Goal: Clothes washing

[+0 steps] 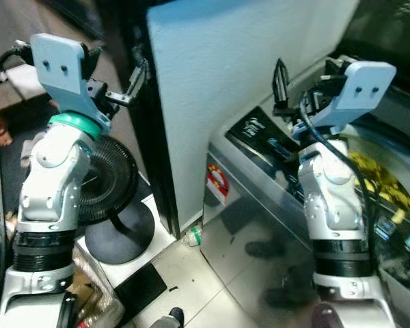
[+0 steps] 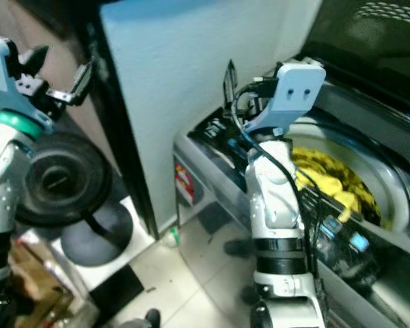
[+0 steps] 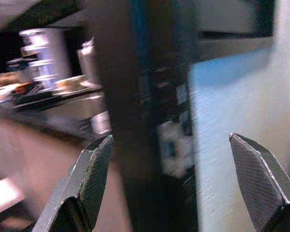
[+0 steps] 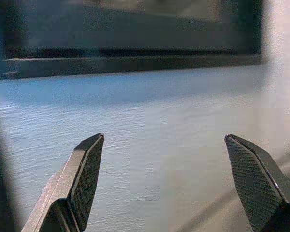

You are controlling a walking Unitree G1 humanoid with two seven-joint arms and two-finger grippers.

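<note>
The top-loading washing machine [image 2: 369, 225] stands open on the robot's right, with the yellow clothes [image 2: 331, 179] already in its drum, so loading looks done. The right pincer [image 1: 281, 85] hovers empty, fingers apart, above the control panel [image 1: 270, 140]; the left pincer [image 1: 126, 85] is raised, also apart and empty, near the pale wall [image 1: 239, 61]. Next, the robot probably turns away from the washing machine, with both pincers still raised.

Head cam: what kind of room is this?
Probably a home laundry corner. An open top-loading washing machine holds yellow clothes in its drum, beside a pale wall panel. A black floor fan stands on the tiled floor, with clutter nearby.
</note>
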